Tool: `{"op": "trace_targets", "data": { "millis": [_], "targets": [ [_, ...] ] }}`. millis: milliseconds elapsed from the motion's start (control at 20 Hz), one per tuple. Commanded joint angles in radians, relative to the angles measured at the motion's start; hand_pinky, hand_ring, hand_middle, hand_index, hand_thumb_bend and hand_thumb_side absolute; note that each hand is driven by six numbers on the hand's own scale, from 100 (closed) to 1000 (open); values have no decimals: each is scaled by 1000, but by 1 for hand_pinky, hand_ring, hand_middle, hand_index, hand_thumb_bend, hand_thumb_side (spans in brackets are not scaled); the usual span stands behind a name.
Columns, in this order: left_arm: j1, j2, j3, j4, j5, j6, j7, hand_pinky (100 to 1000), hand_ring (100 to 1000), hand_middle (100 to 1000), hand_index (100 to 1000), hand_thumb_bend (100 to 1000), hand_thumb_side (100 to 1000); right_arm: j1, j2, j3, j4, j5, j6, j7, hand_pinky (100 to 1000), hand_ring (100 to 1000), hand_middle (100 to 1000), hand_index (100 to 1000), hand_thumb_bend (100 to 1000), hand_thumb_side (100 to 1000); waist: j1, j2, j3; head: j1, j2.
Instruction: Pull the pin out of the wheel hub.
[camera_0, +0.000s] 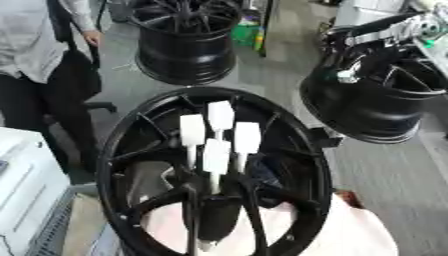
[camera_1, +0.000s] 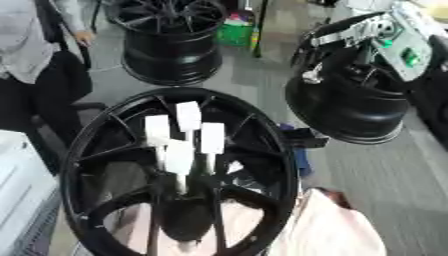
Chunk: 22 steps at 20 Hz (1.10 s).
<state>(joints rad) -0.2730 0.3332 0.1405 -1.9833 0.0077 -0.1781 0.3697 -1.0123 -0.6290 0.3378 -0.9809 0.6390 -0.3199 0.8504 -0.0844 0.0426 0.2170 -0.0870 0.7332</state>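
I see right hand (camera_1: 385, 37) at upper right, its fingers unreadable | black wheel hub (camera_0: 122, 150) far below-left of them | four white pins (camera_0: 217, 155) upright at hub centre

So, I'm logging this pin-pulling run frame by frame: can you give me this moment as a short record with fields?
Wheel hub: large black spoked wheel hub lying flat, near centre
Pins: four white-headed pins standing in the hub's middle, none pulled
Right arm: silver and black arm at the upper right, in front of another black wheel
Hands: right hand at the upper right, its fingers can't be made out
Other: third black wheel at the back; pale cloth below the hub
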Motion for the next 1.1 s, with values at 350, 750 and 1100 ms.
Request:
{"op": "trace_targets", "data": {
  "millis": [350,750,1100],
  "targets": [
    [-29,36,23,-17,-28,-10,25,777,877,650,837,203,526,-17,98,-26,43,99,-14,-24,887,876,848,883,100,612,10,-14,4,-5,9],
    [-25,33,23,-17,-26,-7,21,776,876,649,837,214,520,-4,159,-20,52,160,13,-46,887,882,858,889,114,622,13,-22,-4,7,11],
    [-24,27,18,-17,-20,-3,11,776,878,649,837,206,529,18,207,-31,70,190,38,-73,885,885,860,892,109,606,13,-30,5,-6,14]
  ]
}}
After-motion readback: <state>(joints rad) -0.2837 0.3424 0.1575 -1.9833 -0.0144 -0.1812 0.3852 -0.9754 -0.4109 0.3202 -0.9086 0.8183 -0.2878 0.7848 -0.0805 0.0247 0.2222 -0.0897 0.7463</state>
